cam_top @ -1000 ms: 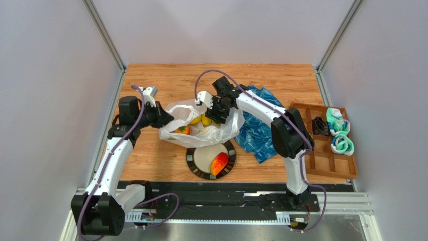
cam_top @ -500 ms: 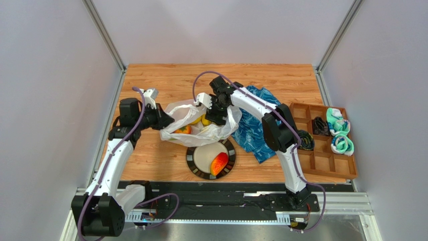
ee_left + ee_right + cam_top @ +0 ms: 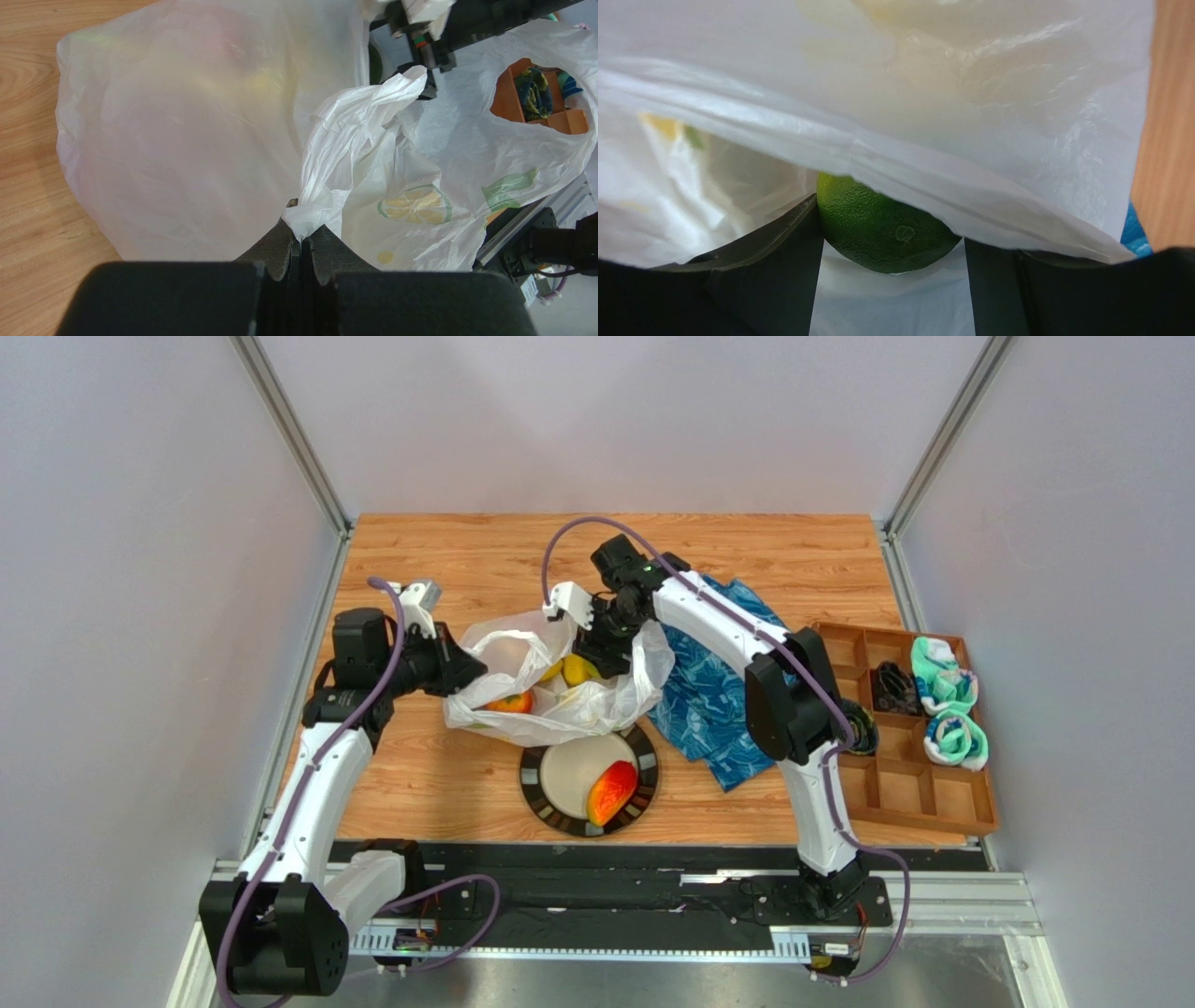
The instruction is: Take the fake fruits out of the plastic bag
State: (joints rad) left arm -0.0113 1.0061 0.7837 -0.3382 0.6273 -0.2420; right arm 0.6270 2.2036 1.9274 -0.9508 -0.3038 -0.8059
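Top external view, starting nearest the arm bases: just on the near side of the plastic bag (image 3: 606,703) a black-rimmed plate (image 3: 537,791) sits on the wooden tabletop (image 3: 449,574). On it lies a red-orange mango-shaped fruit (image 3: 612,791), out of the bag. The bag's near edge overlaps the plate's far rim.

At the bag's left edge the left end effector (image 3: 463,667) meets the film. The left wrist view shows its fingers (image 3: 278,253) pressed flat together with a twist of the bag pinched between them, and nothing else in that grip. A green leaf mark (image 3: 507,190) shows on the bag's wall in that view.

Inside the bag, seen through its open mouth, a red-orange fruit (image 3: 508,702) lies toward the left side and yellow fruits toward the middle.

At the bag's far right the right end effector (image 3: 601,655) reaches down into the mouth. In the right wrist view its fingers (image 3: 773,273) stand moderately wide, closed on a green fruit (image 3: 882,225) that fills the gap between them, with a fold of bag film draped over the fruit's top.

Right against the bag's right side lies a crumpled blue cloth (image 3: 709,707). Farther right of the bag, past the cloth, a wooden compartment tray (image 3: 982,819) holds teal-and-white rolls (image 3: 943,703).
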